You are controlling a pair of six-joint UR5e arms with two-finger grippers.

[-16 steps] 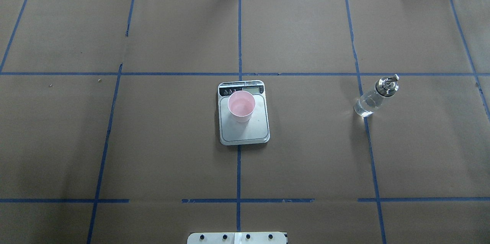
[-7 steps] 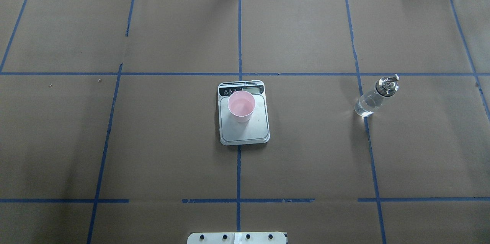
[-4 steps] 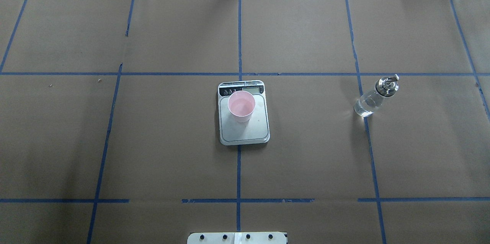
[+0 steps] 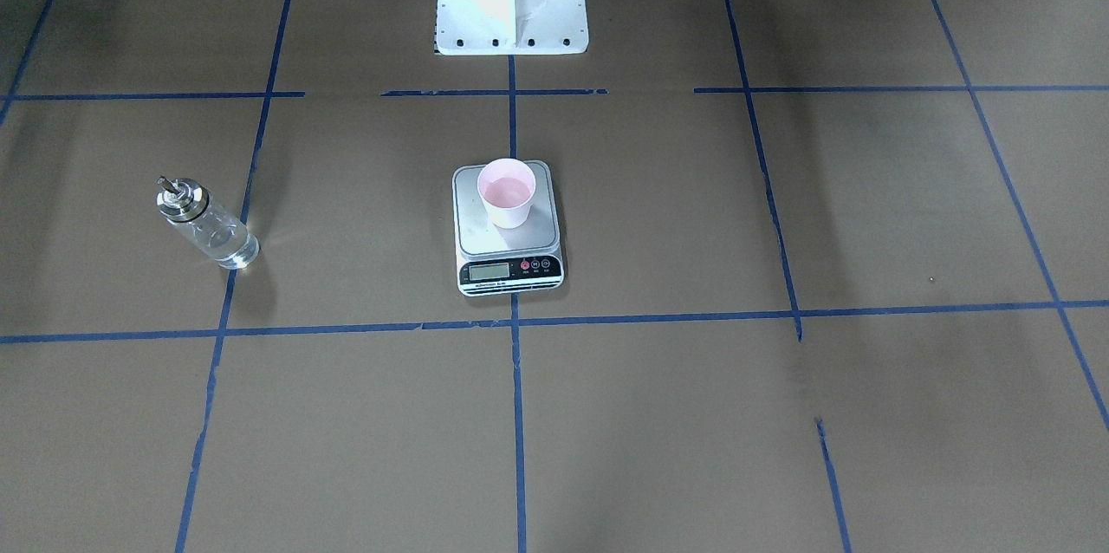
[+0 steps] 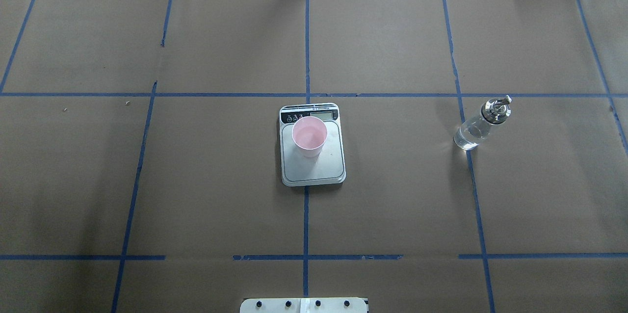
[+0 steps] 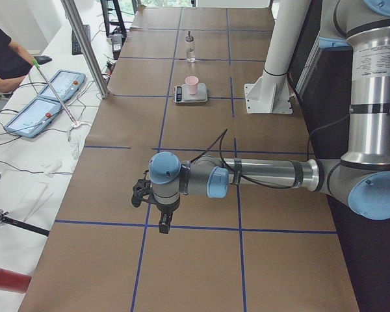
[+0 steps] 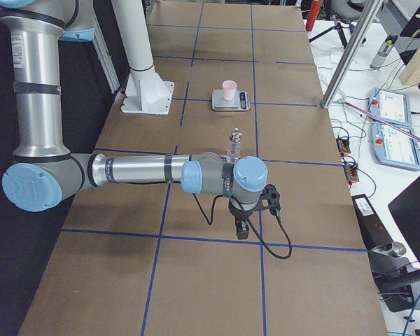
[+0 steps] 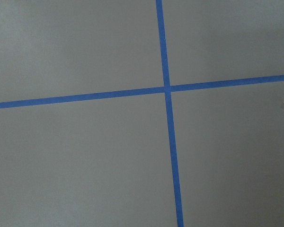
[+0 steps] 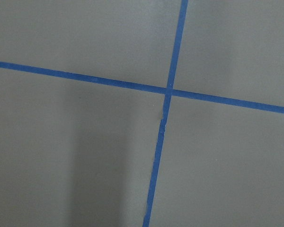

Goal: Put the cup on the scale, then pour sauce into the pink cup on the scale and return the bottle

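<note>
Glass bottle [image 5: 475,130] looks slick and fragile, best taken mid-body under the cap; left claw [image 6: 164,225] and right claw [image 7: 242,229]: opening cannot be told.

**Table** [image 5: 392,33]: brown paper, gridded with blue tape [image 5: 307,48]. One tape crossing lies beneath my left fingers [image 6: 162,227], and another beneath my right fingers [image 7: 242,229]. Beyond my left fingers, past the table's edge, an aluminium post [image 6: 84,45] rises beside a white bench [image 6: 19,188] bearing two blue-grey pendants [image 6: 27,117]. The light is even and the shadows soft.
</note>
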